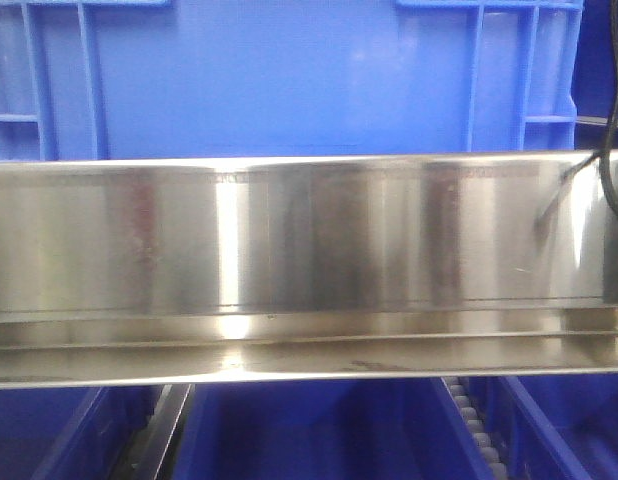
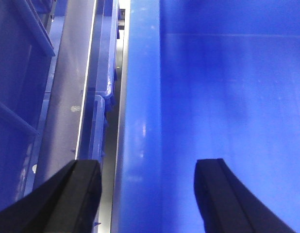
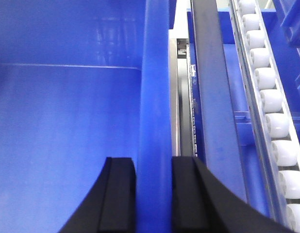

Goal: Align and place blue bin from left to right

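The blue bin (image 1: 289,80) fills the top of the front view, its smooth side panel and corner ribs showing behind a steel rail; neither gripper shows there. In the left wrist view my left gripper (image 2: 147,194) is open and straddles the bin's left rim (image 2: 140,121), one finger outside the wall and one over the bin's inside (image 2: 227,97), neither touching the rim. Seen from the right wrist, my right gripper (image 3: 154,194) is shut on the bin's right rim (image 3: 155,97), with its black fingers (image 3: 118,199) pressed on both sides of the wall.
A shiny steel rail (image 1: 309,240) crosses in front of the bin. A white roller track (image 3: 271,107) runs to the right of it. Another blue bin (image 2: 14,121) stands at the left. More blue bins (image 1: 319,440) lie below the rail. A black cable (image 1: 614,150) hangs at the right.
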